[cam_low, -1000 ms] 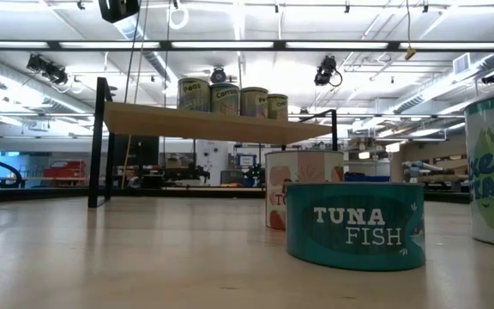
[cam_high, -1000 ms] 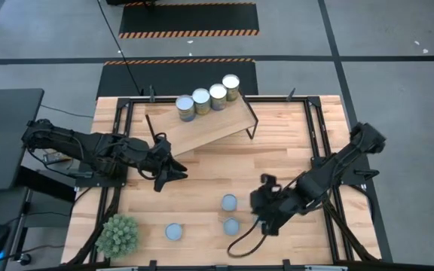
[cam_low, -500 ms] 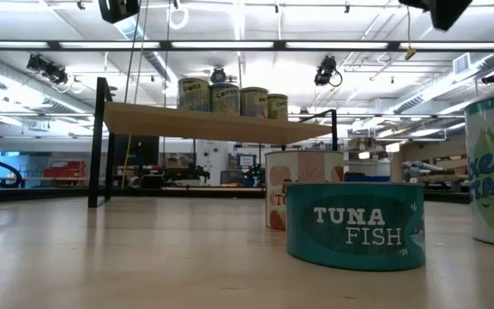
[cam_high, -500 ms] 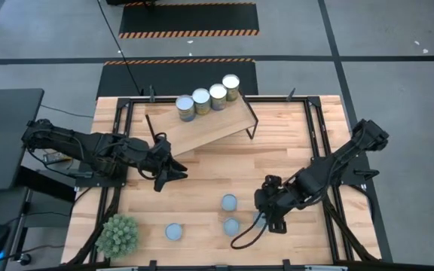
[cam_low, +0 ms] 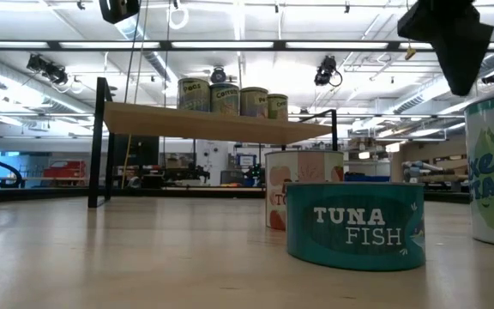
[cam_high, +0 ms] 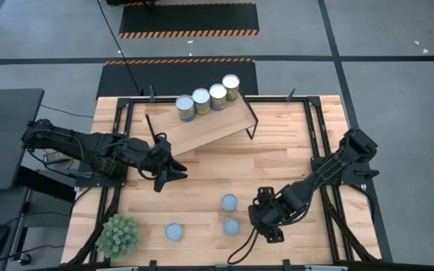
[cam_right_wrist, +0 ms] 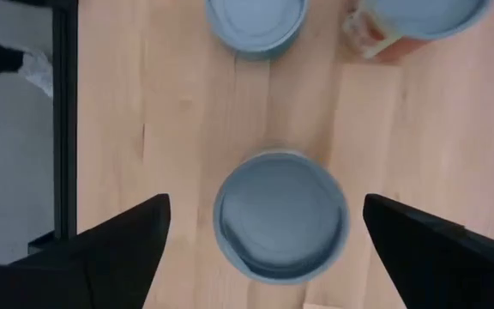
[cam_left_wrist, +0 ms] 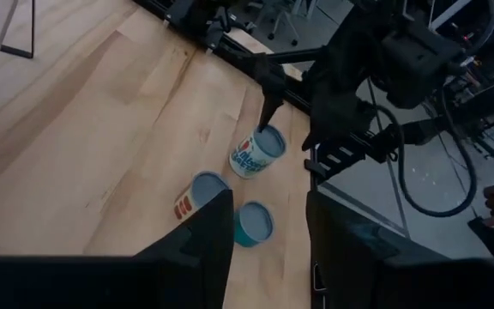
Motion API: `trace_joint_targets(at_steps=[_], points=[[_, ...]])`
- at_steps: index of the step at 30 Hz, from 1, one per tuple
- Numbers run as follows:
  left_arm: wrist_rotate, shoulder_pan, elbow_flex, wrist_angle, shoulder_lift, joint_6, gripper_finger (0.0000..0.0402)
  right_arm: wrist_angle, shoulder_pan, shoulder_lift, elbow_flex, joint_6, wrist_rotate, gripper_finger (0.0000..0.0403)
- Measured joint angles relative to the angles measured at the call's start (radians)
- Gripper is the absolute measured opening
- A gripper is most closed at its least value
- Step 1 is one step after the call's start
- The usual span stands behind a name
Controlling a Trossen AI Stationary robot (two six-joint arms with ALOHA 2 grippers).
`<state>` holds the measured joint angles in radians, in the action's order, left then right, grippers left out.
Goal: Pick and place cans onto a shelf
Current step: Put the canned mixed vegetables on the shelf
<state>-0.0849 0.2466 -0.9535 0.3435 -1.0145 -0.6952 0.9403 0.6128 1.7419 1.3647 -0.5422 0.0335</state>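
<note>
The right gripper (cam_high: 266, 220) has just changed in two ways: a second ago it hung higher over the pale wooden worktop (cam_high: 292, 150) with its fingers narrower, and now it has come down beside the loose tins and spread its fingers wide. In its own wrist view a small round tin with a blue-grey metal top (cam_right_wrist: 281, 215) sits squarely between those fingers, untouched. We judge that the reach for the next can is lined up and that the rest of the descent and closing are yet to come. The left gripper (cam_high: 173, 172) waits high over the worktop just in front of the shelf, its fingers a moderate gap apart with nothing between them. We count eight cans. Four olive-labelled tins with silvery tops (cam_high: 201, 99) stand in a row along the far edge of the tilted light-wood shelf on thin black legs (cam_high: 202, 134). Four remain on the worktop: the one under the right gripper, two just left of it (cam_high: 229, 202) and a fourth further off to the left (cam_high: 174, 232). There are two arms, one shelf and one spiky green plant (cam_high: 118, 235) at the near left corner.
</note>
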Motion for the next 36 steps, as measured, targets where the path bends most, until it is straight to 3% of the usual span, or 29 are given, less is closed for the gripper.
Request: trace_joint_targets(at_steps=[13, 22, 29, 36], points=[[0.0, 0.0, -0.001, 0.008, 0.0, 0.0, 0.0153, -0.014, 0.001, 0.041, -0.046, 0.002, 0.022, 0.0399], [-0.001, -0.001, -0.001, 0.014, 0.0, 0.0, 0.0153, -0.187, -0.001, 0.041, -0.171, 0.0, 0.015, 0.0393], [-0.008, 0.0, -0.001, 0.013, 0.0, 0.0, 0.0153, -0.289, -0.032, 0.041, -0.233, -0.007, -0.005, 0.0357], [-0.037, -0.002, -0.001, 0.013, 0.0, 0.001, 0.0153, -0.288, -0.073, 0.039, -0.253, 0.036, -0.034, 0.0292]])
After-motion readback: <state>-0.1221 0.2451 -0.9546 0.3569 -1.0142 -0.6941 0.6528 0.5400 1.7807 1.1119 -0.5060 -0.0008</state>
